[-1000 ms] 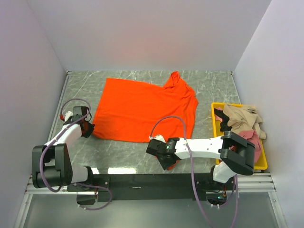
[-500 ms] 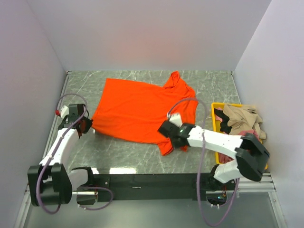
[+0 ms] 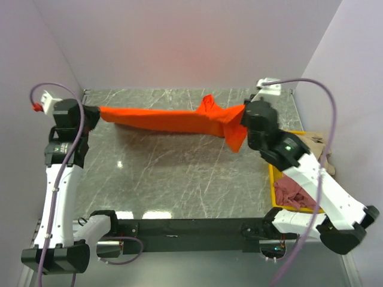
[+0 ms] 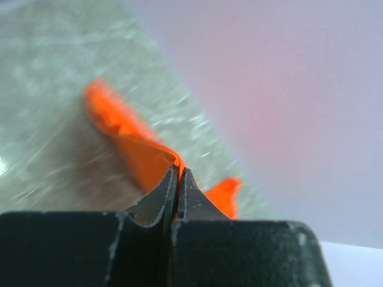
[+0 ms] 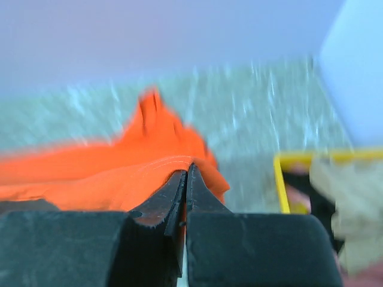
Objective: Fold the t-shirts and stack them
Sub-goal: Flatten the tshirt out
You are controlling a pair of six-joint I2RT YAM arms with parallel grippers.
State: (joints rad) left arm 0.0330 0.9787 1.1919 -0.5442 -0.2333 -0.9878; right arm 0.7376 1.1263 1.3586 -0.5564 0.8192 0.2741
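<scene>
Both arms have swung up and away toward the far wall since a second ago, and the shirt that lay flat on the desk [image 3: 179, 179] is now drawn out between them. Your left end effector [image 4: 178, 170] is pressed together, pinching an edge of the orange-red t-shirt [image 3: 167, 119] near the far left corner. Your right end effector [image 5: 187, 170] is likewise clamped on the cloth at the far right, just left of the yellow bin [image 3: 270, 156].

Between the two grips the shirt runs as a long, narrow band along the back of the desk. A flap droops just below the right grip. Whether the middle of the band touches the surface you cannot tell.

Further out, the beige t-shirt [image 3: 311, 143], a black one and the dusty pink t-shirt [image 3: 293, 192] lie crumpled in the bin.

You are early in the task, by my judgement. No fold is set on this first shirt, nothing is stacked, and at least three shirts are left to take out.
</scene>
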